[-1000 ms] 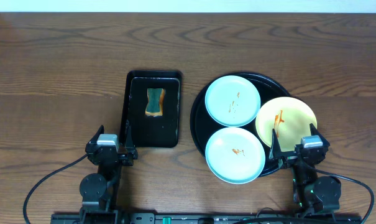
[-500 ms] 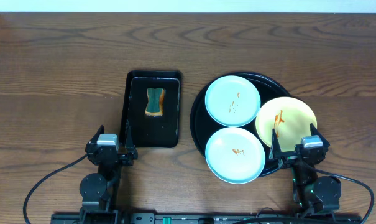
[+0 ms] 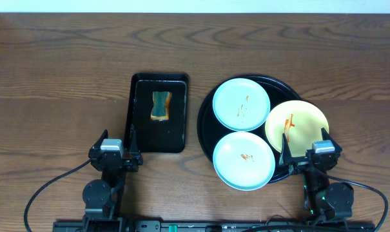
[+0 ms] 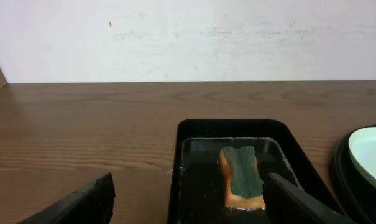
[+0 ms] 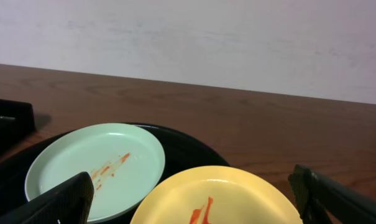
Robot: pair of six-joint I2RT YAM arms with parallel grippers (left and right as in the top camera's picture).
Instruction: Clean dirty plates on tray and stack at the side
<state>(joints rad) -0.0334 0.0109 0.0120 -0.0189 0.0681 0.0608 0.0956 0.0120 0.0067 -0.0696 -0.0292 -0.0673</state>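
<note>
Right now the left gripper [image 3: 117, 136] is wide open and empty, near the small black rectangle tray [image 3: 157, 143] with an orange and green sponge [image 3: 160, 106]. The right gripper [image 3: 303, 136] is wide open too, at the big round shiny black tray [image 3: 205, 122]. Two small round pale blue-green plates [image 3: 241, 104] [image 3: 243, 160] and one pale yellow plate [image 3: 296, 124] lie on it, all smeared red. None is cleaned or stacked yet.

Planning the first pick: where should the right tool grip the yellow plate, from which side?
Grip the yellow plate at its right rim, coming from the right. It's shallow and overhangs the black tray there, so a finger can probably slide beneath.
</note>
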